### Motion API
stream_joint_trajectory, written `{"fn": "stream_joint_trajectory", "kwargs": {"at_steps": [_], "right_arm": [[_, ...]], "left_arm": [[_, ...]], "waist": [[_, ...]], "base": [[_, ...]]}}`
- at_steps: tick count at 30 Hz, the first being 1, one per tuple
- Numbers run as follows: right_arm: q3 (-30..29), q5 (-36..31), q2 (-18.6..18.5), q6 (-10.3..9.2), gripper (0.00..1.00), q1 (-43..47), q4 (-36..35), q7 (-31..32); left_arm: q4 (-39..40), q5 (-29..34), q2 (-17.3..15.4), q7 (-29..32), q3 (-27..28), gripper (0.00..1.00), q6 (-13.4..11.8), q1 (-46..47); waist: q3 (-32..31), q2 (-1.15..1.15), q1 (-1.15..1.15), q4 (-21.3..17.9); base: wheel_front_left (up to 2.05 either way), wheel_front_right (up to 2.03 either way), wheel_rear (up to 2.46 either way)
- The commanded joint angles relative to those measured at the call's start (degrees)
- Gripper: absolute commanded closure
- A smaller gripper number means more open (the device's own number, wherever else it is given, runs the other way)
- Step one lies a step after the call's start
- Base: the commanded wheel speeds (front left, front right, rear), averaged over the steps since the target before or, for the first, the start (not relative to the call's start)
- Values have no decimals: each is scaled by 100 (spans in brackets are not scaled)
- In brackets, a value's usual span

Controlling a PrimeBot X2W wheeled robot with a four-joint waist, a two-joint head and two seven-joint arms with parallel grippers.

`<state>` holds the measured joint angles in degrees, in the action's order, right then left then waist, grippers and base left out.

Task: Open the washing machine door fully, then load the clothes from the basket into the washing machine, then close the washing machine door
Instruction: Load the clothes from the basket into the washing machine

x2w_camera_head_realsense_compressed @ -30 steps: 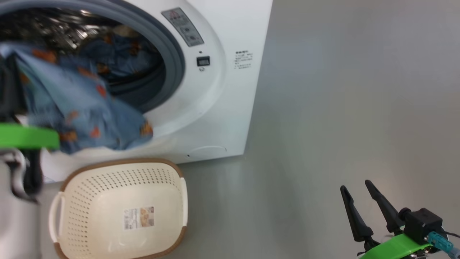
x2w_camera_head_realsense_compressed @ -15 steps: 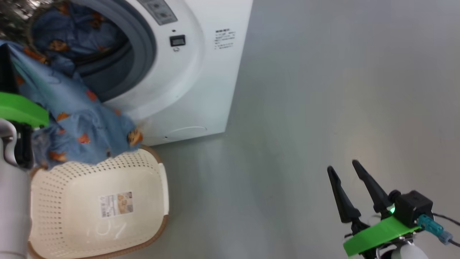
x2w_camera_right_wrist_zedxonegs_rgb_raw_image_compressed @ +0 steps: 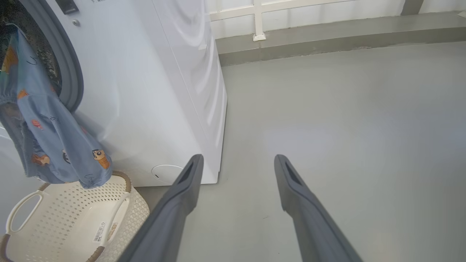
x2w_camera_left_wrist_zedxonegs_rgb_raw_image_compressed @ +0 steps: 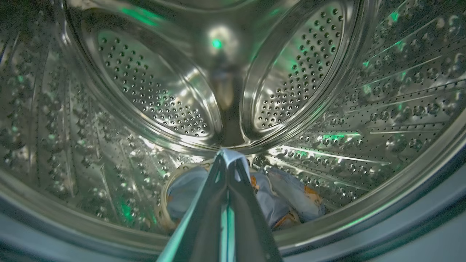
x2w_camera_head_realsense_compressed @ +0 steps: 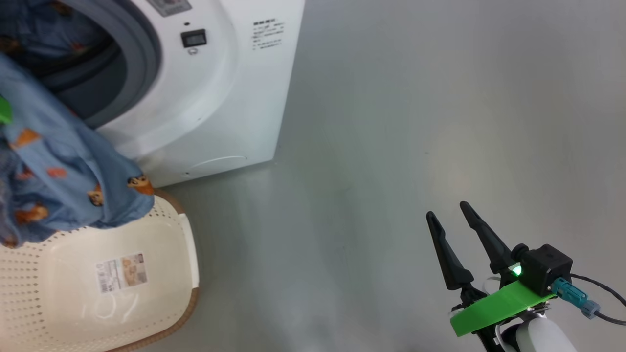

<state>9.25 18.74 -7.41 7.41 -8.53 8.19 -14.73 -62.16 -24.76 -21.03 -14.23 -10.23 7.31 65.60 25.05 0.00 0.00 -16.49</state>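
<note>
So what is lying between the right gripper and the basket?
Bare grey floor, nothing else; the head view shows it from the basket to the right gripper.

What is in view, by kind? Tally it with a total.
Washing machine: 1
Basket: 1
Grippers: 2 (left gripper, right gripper)
Blue garment lots: 2 (hanging garment, drum pile)
Total: 6
</note>
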Motion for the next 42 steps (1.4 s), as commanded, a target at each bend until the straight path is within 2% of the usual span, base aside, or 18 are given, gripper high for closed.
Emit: {"fn": "stream_joint_trajectory", "kwargs": {"at_steps": [1, 5, 9, 11, 14, 15, 17, 18, 19, 23, 30, 42], "right_arm": [[155, 29, -27, 8, 0, -38, -107, -27], [161, 27, -4, 8, 0, -107, -123, -27], [180, 17, 23, 8, 0, -177, -134, -27], [193, 13, 33, 8, 0, -204, -132, -27], [225, 13, 42, 8, 0, -219, -117, -27], [236, 15, 44, 8, 0, -219, -111, -27], [252, 19, 45, 8, 0, -219, -96, -27], [256, 20, 43, 8, 0, -220, -87, -27], [256, 22, 41, 8, 0, -218, -78, -27], [252, 26, 22, 8, 0, -214, -68, -27], [270, 23, -8, 8, 0, -248, -68, -27], [189, -3, -89, 8, 0, -210, -85, -27]], "left_arm": [[168, 55, -353, -68, 36, 100, 17, 298], [1076, 335, -470, -74, 254, 100, -104, 538], [2183, 626, -415, -75, 794, 100, -267, 343], [2424, 772, -348, -75, 993, 100, -251, 163], [2220, 938, -259, -76, 1081, 100, -184, -69], [2057, 936, -226, -76, 1127, 93, -170, -107], [1768, 972, -209, -76, 1161, 64, -136, -102], [1578, 970, -193, -76, 1181, 3, -126, -100], [1367, 996, -182, -76, 1152, 0, -113, -88], [954, 1053, -162, -76, 1126, 0, -74, 34], [688, 1009, -30, -76, 1214, 0, -29, 4], [1056, 1022, 391, -76, 1421, 0, 2, -814]], "waist": [[143, 0, 0, -128], [277, 0, 0, -162], [366, 0, 0, -190], [381, 0, 0, -198], [377, 0, 0, -197], [372, 0, 0, -193], [366, 0, 0, -183], [356, 0, 0, -177], [346, 0, 0, -170], [315, 0, 0, -129], [258, 0, 0, -44], [103, 0, 0, 191]], "base": [[0, 0, 0], [0, 0, 0], [0, 0, 0], [0, 0, 0], [0, 0, 0], [0, 0, 0], [0, 0, 0], [0, 0, 0], [0, 0, 0], [0, 0, 0], [0, 0, 0], [0, 0, 0]]}}
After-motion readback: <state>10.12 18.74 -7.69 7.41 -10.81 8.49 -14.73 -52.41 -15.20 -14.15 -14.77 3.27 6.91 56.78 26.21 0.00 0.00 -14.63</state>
